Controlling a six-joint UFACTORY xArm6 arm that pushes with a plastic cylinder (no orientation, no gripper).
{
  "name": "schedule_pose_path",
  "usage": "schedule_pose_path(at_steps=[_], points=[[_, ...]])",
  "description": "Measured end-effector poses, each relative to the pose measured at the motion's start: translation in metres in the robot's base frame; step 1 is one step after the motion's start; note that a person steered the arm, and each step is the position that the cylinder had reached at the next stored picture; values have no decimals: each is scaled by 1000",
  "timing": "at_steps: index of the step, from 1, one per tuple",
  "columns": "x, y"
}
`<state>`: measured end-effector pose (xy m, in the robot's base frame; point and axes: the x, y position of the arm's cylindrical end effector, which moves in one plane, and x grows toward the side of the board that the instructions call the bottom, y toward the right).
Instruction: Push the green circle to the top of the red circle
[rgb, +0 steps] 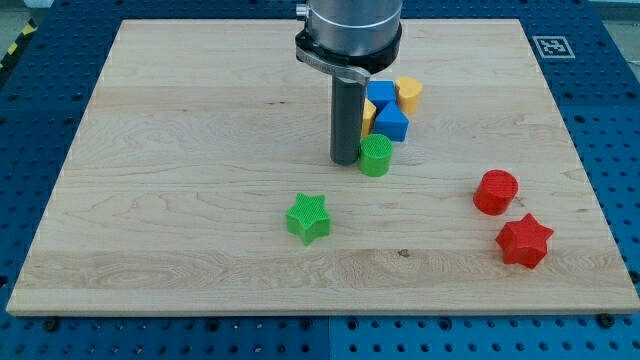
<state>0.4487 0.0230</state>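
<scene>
Camera view: my tip (345, 161), a gripperless rod holding nothing, is set touching the green circle (376, 157), to be pushed rightward toward above the red circle (495, 191).

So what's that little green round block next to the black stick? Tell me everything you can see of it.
The green circle is a short upright cylinder, ribbed like printed plastic, standing on the wooden board a little right of centre. My tip sits right against its left side, apparently touching. Just behind it, towards the view's top, is a blue block; whether they touch is unclear. The red circle lies apart, to the lower right.
</scene>
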Motion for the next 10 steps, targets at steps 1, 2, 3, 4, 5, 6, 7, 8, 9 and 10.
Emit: schedule_pose_path(at_steps=[1,2,3,4,5,6,7,8,9,10], points=[[-1,6],[-1,27],[-1,55],[-1,80],[-1,88],[-1,81],[-1,66],[-1,66],[0,67],[3,72]])
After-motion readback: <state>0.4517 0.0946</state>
